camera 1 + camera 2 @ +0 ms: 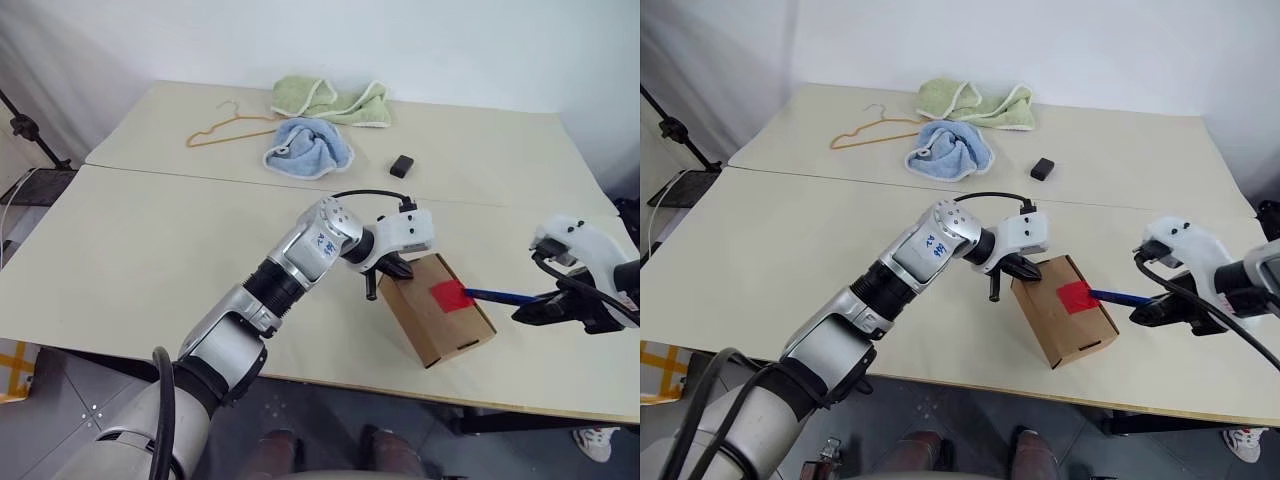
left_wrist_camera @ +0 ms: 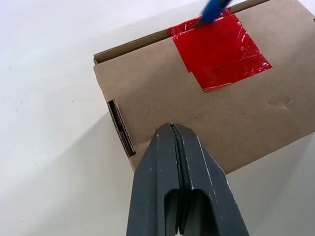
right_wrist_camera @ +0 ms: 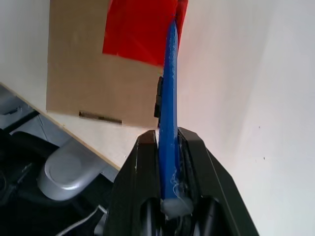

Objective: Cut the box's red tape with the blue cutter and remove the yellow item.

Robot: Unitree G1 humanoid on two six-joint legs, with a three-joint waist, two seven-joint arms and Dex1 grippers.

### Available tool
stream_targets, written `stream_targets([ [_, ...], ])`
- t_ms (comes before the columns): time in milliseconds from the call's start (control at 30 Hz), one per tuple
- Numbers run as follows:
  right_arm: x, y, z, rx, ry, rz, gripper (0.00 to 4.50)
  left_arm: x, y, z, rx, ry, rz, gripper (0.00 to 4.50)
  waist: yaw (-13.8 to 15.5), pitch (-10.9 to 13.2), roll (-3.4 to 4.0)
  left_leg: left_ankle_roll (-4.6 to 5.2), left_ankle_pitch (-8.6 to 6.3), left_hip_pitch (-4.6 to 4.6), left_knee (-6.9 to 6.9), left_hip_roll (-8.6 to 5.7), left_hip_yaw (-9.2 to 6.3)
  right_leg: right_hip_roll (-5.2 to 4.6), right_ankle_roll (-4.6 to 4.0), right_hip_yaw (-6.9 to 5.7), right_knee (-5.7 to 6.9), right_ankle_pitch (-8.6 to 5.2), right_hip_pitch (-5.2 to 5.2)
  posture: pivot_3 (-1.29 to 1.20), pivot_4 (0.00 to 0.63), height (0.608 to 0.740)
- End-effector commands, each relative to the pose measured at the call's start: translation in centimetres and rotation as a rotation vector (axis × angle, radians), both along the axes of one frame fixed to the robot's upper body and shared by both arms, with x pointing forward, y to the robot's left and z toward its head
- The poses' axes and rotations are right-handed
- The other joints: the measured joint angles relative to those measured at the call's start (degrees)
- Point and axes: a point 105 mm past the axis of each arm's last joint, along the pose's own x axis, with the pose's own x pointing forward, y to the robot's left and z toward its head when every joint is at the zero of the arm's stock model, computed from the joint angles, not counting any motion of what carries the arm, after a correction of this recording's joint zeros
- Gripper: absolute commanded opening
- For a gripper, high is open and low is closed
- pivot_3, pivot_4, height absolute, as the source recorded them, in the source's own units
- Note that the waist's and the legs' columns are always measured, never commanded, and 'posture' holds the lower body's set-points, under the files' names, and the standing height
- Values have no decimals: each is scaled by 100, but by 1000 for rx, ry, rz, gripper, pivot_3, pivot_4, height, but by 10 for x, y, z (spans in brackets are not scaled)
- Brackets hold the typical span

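- Right tool [image 3: 170, 147]: fingers clamped on the blue cutter [image 3: 169, 88], which runs out between them; its tip sits at the edge of the red tape [image 3: 140, 29].
- Left tool [image 2: 178, 147]: fingers pressed fully together, gripping nothing, tips at the far edge of the box [image 2: 162, 93], on the side away from the cutter; contact can't be confirmed.
- Blue marking on the left forearm, unreadable. No print visible on the box.
- Box lies flat near the front edge of the worktop [image 1: 130, 250], between the two tools, tape patch facing up, flaps closed.
- Far side of the worktop, well apart: small black block [image 1: 402, 166], blue towel [image 1: 310, 146], green towel [image 1: 330, 100], orange wire hanger [image 1: 225, 128].
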Motion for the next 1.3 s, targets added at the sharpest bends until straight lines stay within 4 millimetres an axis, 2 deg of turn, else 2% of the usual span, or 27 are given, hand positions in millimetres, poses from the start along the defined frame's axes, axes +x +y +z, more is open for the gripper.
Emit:
stream_targets([
  [33, -23, 11, -4, 36, 107, 74, 174, 8, 28, -57, 176, 98, 136, 0, 0, 0, 1, -1, -1, 1, 0, 0, 0, 0, 0, 0, 0, 0, 0, 0, 150, 740],
  [333, -31, 3, 1, 24, 112, 34, 174, 9, 28, -57, 177, 95, 137, 0, 6, 0, 2, 0, -2, 0, 0, 1, 0, 0, -3, 0, -5, -2, 3, 0, 150, 740],
  [500, -17, -6, 26, 68, -45, -30, 174, 10, 30, -58, 179, 91, 138, 0, 6, 3, 8, 1, -2, -2, 0, 1, 1, -1, -5, 0, -7, -3, 3, 0, 150, 740],
  [633, -10, -18, 57, 112, -246, -87, 174, 11, 32, -58, 185, 89, 136, 0, 19, 5, 11, 2, -1, -3, 0, 1, 1, -1, -4, 0, -7, -2, 2, 0, 150, 740],
  [800, 1, -41, 63, 152, -455, -187, 174, 12, 31, -55, 183, 82, 122, 0, 26, 0, -4, 2, -1, -1, 1, 1, 3, 0, -1, 2, -4, 0, 5, 0, 150, 740],
  [1000, 18, -66, 7, 94, -648, -239, 174, 10, 25, -53, 174, 80, 93, 0, 56, 2, -2, 2, 2, 7, 2, -1, 5, 2, 10, 5, -1, 5, 11, 0, 150, 740],
  [1100, 17, -69, -31, 110, -722, -238, 174, 7, 24, -52, 172, 83, 79, 0, 66, 1, 11, 0, 2, 8, 1, -6, 8, 3, 38, 8, 4, 20, 7, 0, 150, 740],
  [1200, 16, -75, -59, 91, -758, -274, 174, 6, 25, -53, 174, 85, 75, 0, 54, 1, 20, -10, 4, 12, 1, -6, 9, 9, 94, 4, 12, 50, 5, 0, 150, 740],
  [1267, 16, -80, -74, 90, -768, -332, 174, 6, 26, -53, 172, 88, 77, 0, 30, 0, 24, -11, 7, 14, 2, -9, 11, 9, 102, 4, 12, 54, 5, 0, 150, 740],
  [1300, 16, -81, -83, 105, -763, -357, 524, 6, 26, -53, 171, 89, 78, 0, 23, -1, 25, -12, 7, 16, 2, -9, 11, 9, 102, 3, 13, 54, 6, 0, 150, 740],
])
